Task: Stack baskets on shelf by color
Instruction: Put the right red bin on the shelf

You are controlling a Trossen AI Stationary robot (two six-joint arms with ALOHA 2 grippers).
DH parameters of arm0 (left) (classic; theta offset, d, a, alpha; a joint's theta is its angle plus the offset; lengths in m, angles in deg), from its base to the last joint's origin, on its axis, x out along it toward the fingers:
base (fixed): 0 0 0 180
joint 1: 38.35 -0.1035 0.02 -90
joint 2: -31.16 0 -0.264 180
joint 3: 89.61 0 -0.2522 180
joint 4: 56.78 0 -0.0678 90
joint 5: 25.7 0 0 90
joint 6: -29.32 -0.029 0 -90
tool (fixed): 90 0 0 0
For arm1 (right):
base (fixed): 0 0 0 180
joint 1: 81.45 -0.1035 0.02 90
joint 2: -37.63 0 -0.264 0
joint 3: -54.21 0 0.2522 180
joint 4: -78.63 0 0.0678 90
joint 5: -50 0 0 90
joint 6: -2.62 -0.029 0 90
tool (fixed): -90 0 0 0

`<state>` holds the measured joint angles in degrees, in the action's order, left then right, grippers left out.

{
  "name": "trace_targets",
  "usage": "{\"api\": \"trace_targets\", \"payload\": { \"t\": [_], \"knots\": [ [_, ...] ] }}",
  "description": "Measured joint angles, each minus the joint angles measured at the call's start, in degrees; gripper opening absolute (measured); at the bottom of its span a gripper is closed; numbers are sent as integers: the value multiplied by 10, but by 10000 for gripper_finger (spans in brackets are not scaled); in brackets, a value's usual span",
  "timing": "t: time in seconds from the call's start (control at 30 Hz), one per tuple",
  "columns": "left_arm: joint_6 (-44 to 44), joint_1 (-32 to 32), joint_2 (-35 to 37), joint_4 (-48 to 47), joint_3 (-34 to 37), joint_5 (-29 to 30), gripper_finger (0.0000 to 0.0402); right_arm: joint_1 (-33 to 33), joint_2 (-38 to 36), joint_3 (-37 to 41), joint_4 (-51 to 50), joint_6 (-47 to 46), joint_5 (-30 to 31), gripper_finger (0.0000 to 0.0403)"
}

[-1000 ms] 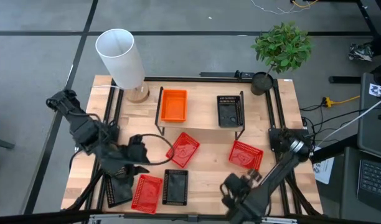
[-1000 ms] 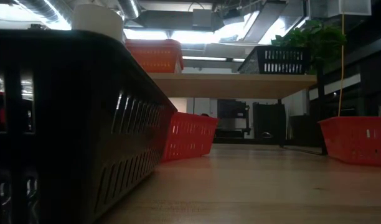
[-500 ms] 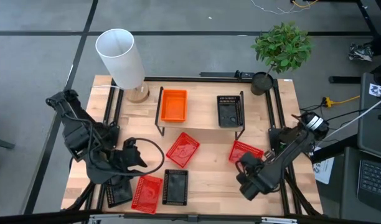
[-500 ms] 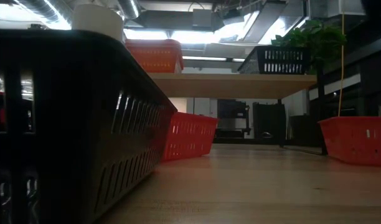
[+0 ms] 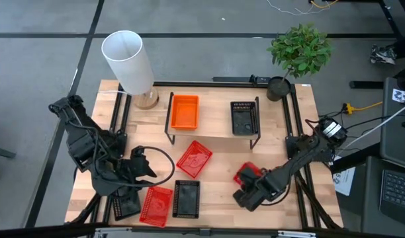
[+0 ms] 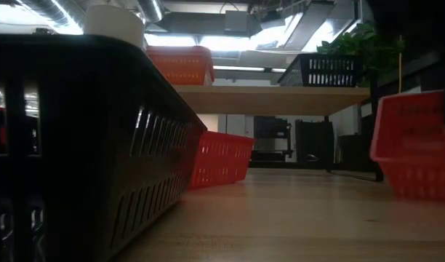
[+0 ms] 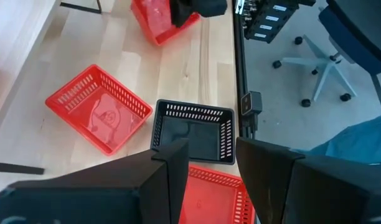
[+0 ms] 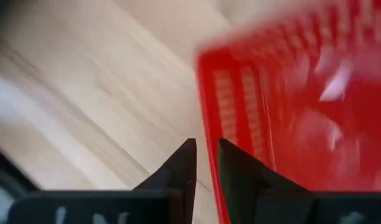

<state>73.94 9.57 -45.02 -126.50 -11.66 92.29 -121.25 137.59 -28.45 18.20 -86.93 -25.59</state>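
The right gripper (image 5: 245, 193) pinches the red basket (image 5: 247, 174) by its thin rim; light, stiff mesh likely tilts easily. The left gripper (image 7: 206, 177) hovers spread

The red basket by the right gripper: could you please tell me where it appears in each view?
High view: red basket, right of centre, around the middle of the table's depth.
Low view: far right, tilted.
Left wrist view: at the top edge.
Right wrist view: fills the right side.
Shared landmark: the wooden table under it.
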Motion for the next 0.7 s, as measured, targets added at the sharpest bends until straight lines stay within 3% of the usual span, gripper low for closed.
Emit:
{"api": "trace_targets", "payload": {
  "t": [0.2, 0.4, 0.47, 0.7],
  "knots": [
    [0, 0, 0, 3, 0, 0, 125, 15, 0, -70, 22, 65, 86, 65],
    [0, 0, 0, 3, 0, 0, 125, 14, 0, -191, -92, 138, 120, 65],
    [0, 0, 0, 2, 0, 1, 125, 6, 0, -224, -136, 174, 100, 65],
    [0, 0, 0, 2, 0, 0, 125, -52, 0, -272, -203, 310, -77, 65]
  ]
}}
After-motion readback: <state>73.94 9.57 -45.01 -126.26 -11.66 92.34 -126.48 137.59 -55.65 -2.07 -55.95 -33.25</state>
